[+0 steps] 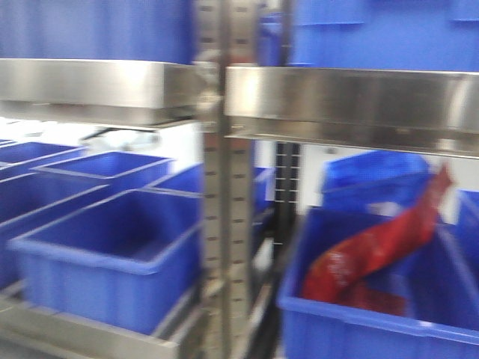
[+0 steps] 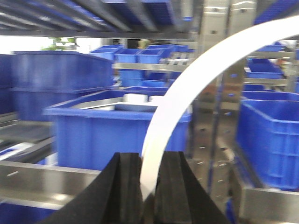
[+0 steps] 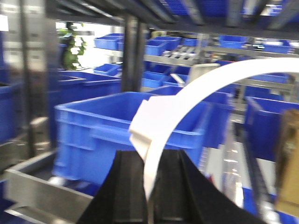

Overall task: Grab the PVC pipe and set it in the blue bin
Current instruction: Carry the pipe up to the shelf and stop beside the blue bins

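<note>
White PVC pipe (image 2: 175,100), pinched in left gripper (image 2: 148,186) and right gripper (image 3: 149,186), arcs up then rightward; front view alone shows red packet (image 1: 374,250) in blue bin (image 1: 359,336).

Front and wrist views, close, facing blue bins (image 1: 112,292)

Front view, blurred; I log steel rack, upright post (image 1: 228,224) at centre. Upper shelf (image 1: 97,86) spans top of frame, blue bins (image 1: 90,30) sitting on it. Lower shelf (image 1: 90,329) at lower left carries blue bin (image 1: 112,262), more bins behind it. Second blue bin (image 1: 352,325) at lower right.
</note>
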